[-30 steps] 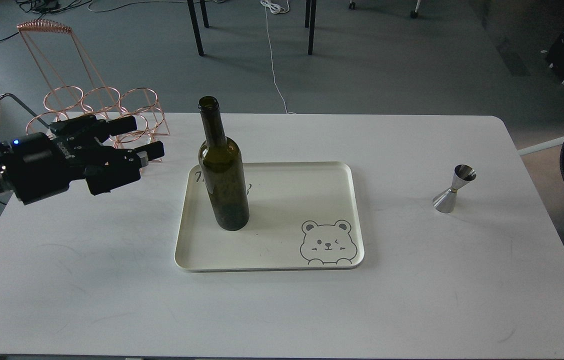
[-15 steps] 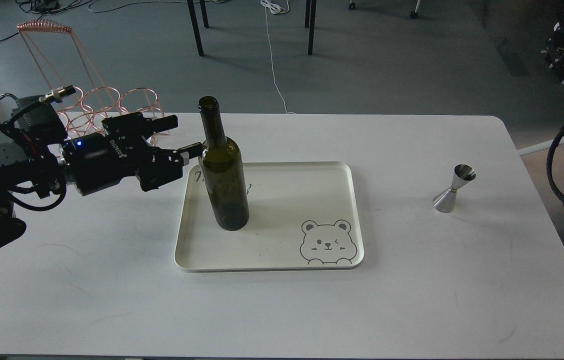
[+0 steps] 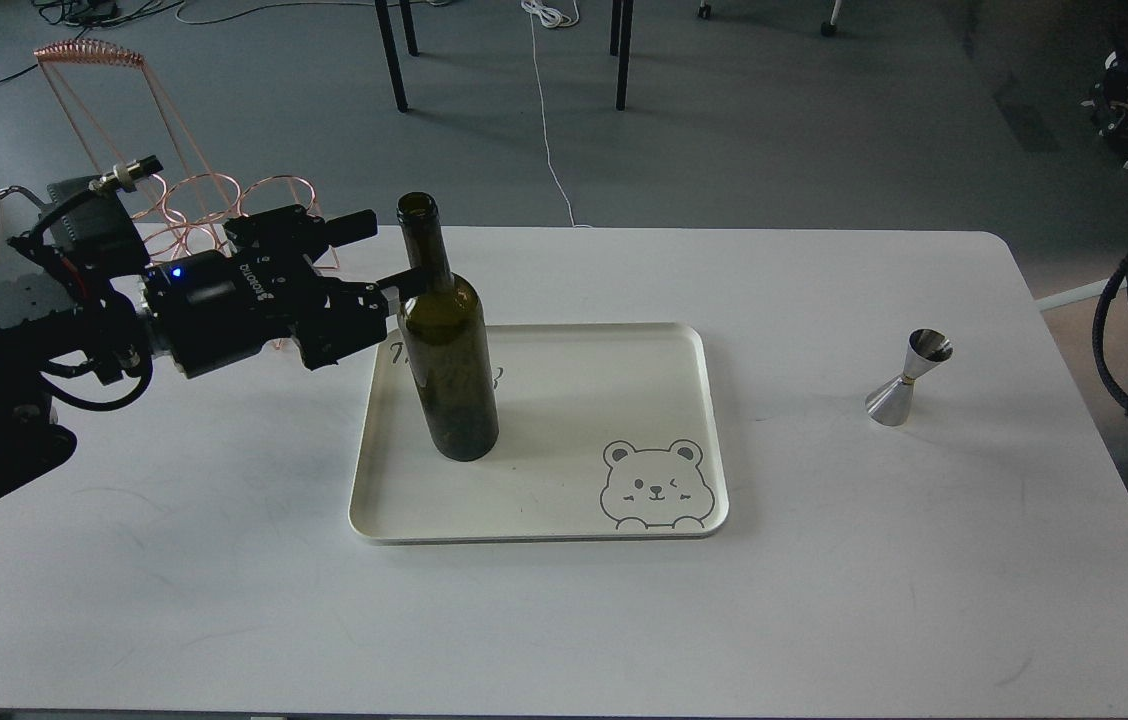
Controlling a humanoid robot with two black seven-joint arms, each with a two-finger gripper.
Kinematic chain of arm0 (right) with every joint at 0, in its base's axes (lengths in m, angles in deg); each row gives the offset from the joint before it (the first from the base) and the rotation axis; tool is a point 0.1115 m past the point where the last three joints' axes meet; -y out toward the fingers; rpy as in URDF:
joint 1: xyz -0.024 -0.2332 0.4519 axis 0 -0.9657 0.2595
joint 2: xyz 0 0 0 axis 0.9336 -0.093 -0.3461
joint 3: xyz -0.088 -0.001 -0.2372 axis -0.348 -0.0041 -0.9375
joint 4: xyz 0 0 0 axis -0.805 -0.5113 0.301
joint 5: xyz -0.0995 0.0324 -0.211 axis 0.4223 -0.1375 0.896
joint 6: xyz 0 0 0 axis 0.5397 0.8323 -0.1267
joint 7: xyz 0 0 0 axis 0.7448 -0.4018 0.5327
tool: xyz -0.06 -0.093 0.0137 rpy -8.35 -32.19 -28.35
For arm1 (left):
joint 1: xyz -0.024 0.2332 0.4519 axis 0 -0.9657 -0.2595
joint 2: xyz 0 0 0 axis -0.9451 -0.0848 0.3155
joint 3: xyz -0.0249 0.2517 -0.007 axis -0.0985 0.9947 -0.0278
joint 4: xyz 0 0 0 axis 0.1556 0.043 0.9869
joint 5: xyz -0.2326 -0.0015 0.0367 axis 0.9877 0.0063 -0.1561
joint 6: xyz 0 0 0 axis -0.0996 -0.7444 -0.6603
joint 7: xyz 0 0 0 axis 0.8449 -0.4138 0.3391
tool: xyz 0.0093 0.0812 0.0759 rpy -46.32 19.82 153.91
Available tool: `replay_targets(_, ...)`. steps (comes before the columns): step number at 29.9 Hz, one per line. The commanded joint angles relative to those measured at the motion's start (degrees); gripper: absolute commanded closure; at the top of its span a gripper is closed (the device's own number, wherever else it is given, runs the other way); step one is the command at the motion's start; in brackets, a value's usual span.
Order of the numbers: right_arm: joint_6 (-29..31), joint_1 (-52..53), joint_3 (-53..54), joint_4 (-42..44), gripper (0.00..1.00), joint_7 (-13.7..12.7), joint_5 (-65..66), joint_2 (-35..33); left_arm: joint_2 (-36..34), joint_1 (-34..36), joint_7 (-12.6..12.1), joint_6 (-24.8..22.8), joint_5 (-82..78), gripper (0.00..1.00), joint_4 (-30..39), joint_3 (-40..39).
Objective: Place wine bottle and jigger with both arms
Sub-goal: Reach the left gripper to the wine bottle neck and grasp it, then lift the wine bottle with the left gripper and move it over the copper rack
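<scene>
A dark green wine bottle (image 3: 447, 345) stands upright on the left part of a cream tray (image 3: 624, 400) with a bear drawing in its near right corner. The left gripper (image 3: 386, 255) reaches in from the left with its fingers spread, one finger behind the bottle's neck and the other short of the bottle. A small silver jigger (image 3: 908, 377) stands on the white table (image 3: 224, 560), well apart to the right of the tray. A copper wire rack (image 3: 186, 190) stands at the table's far left corner.

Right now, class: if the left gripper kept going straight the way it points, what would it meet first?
The wine bottle. The left gripper points right with its fingers spread, one reaching the bottle's neck. Depth is unclear from one view, so contact cannot be confirmed.
</scene>
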Motion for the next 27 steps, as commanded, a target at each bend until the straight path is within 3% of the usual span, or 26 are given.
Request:
replay_targets(1, 0.0, 0.0, -0.1, 0.0, 0.04, 0.0, 0.0, 0.0, 0.8, 0.2, -0.1, 0.0, -0.1, 0.22, 0.0, 0.1)
replay_targets(8, 0.0, -0.1, -0.1, 0.0, 0.04, 0.0, 0.0, 0.0, 2.4, 1.2, -2.8, 0.0, -0.1, 0.25, -0.2, 0.1)
replay_targets(13, 0.0, -0.1, -0.2, 0.1, 0.04, 0.0, 0.0, 0.0, 3.0, 1.2, -3.3, 0.0, -0.1, 0.31, -0.2, 0.1)
replay_targets(20, 0.0, 0.0, -0.3, 0.2, 0.04, 0.0, 0.0, 0.0, 3.0, 1.6, -3.2, 0.0, -0.4, 0.59, -0.2, 0.2)
replay_targets(27, -0.1, -0.1, -0.3, 0.2, 0.04, 0.0, 0.0, 0.0, 2.9, 1.8, -2.6, 0.0, -2.0, 0.73, 0.0, 0.1)
